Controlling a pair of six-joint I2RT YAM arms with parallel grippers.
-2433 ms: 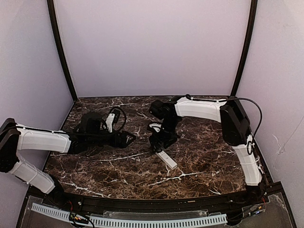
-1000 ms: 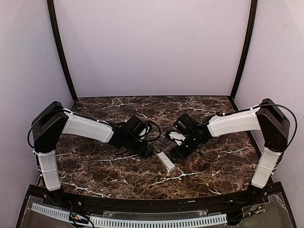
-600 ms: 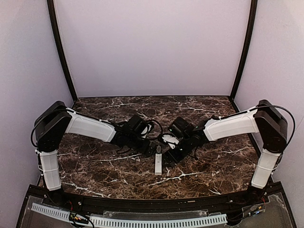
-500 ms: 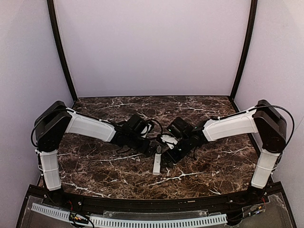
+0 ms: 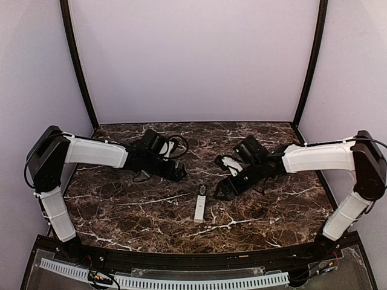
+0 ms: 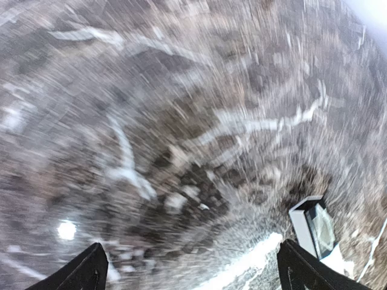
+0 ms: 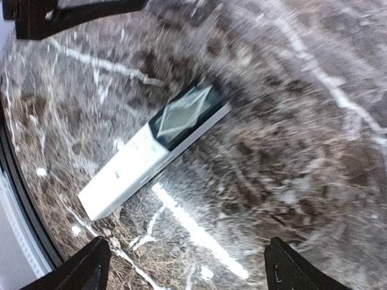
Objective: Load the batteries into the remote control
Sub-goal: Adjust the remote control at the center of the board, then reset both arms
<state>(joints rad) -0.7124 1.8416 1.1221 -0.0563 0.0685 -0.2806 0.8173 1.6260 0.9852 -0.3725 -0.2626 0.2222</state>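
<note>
Soft, even light fills the top view: the pale walls [image 5: 193, 60] are bright, the dark marbled desk [image 5: 121, 211] is sharp, and only faint, diffuse shadows lie under the arms. Both wrist views are smeared by motion blur, so the marble veins streak. The left wrist view shows a small round glint on the desk at lower left. In the right wrist view the remote control [image 7: 154, 151] is fairly crisp, its dark end carrying a pale reflection, and the blur is heaviest toward the right.

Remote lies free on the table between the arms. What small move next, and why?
Probably lower the open right pincer onto the remote to turn it over: it lies flat and untouched, its top shows no battery recess, and no batteries are in view.
</note>
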